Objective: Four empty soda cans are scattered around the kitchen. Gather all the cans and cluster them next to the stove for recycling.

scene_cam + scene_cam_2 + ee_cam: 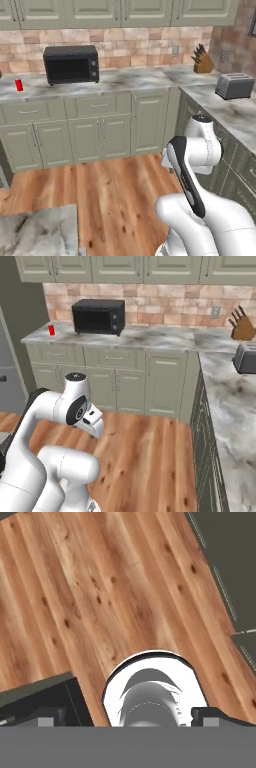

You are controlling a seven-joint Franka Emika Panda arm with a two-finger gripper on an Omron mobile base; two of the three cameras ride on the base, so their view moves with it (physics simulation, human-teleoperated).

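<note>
Sage-green cabinets, marble counters and a wood plank floor make up the corner of kitchen the base is facing, and nothing in it suggests the gathering has got anywhere yet. The gripper hangs folded down over the floor with its jaws spread wide and nothing between them; in the hand view the two dark finger tips sit well apart at about 7 and 5 o'clock, with bare planks above them and a dark cabinet front towards 2 o'clock. Outward from the hand, the white arm is tucked in close to the base, well short of any counter. The one soda can I can make out is red and stands upright on the far counter, at about 10 o'clock in the left base view, a little to the left of the black microwave and apart from it; the right base view shows the same can at about 10 o'clock too. At 2 o'clock on the side counter sit a toaster and a knife block. The stove is not to be seen from here, nor are the other three cans, so I judge no can is placed yet. Left to do: drive to the red can, grasp it, carry it to the stove, then find and bring the rest.
</note>
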